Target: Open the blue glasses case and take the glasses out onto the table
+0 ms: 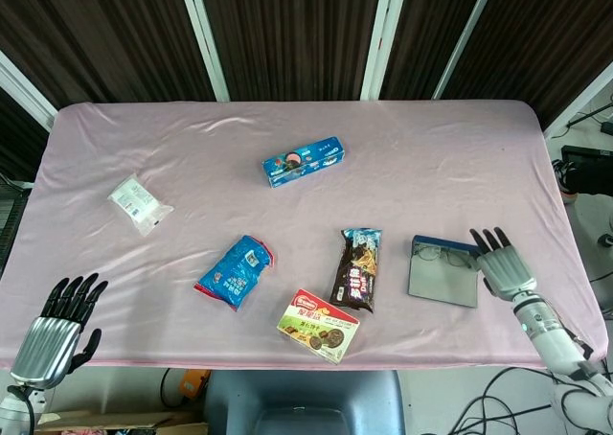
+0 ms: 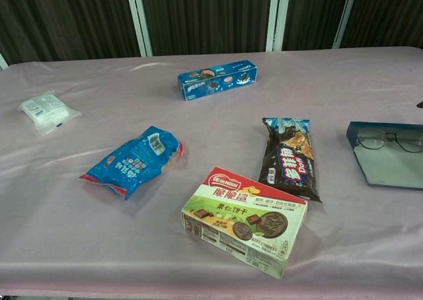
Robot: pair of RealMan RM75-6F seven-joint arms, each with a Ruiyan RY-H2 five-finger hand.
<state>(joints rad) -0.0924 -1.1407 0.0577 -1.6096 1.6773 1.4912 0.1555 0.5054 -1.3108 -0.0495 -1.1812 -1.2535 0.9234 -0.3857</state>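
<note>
Lying open on the pink table (image 1: pixel 460 157), flap spread flat, the blue glasses case (image 1: pixel 443 272) shows the first step done; the glasses (image 2: pixel 388 139) rest inside along its far blue edge, so lifting them out onto the cloth is what remains. The case sits at the table's right side, beyond the dark snack bag (image 1: pixel 357 268). The right hand (image 1: pixel 502 261) is just beside the case, fingers spread, holding nothing. The left hand (image 1: pixel 57 327) hangs at the near left corner, fingers apart and empty.
</note>
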